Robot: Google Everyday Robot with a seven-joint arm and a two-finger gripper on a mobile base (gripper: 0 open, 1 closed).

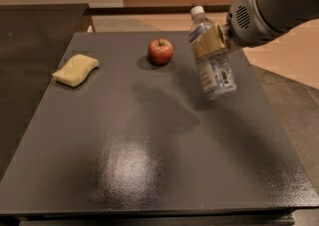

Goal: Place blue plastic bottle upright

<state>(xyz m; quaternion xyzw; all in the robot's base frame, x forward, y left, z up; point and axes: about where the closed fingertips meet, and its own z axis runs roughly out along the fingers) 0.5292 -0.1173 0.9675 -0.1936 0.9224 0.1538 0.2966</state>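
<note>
Gripper [207, 44] is at upper right over the table [149, 150], its tan fingers [213, 37] clamped on the blue plastic bottle [217, 73] just under the neck. The bottle sticks out above and below the fingers, nearly upright, with the white cap up and the base tilted down-right. Can't tell if the base touches the table. Apple [160, 51] sits near the gripper's left; yellow sponge [76, 69] lies well apart, far left.

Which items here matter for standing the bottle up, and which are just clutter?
In the job: small clear bluish plastic bottle with white cap, tilted, cap uppermost; two-finger gripper, clamped on its upper part, over the far right of the dark grey table.
Lying about: round red apple; yellow sponge; both on the table.
</note>
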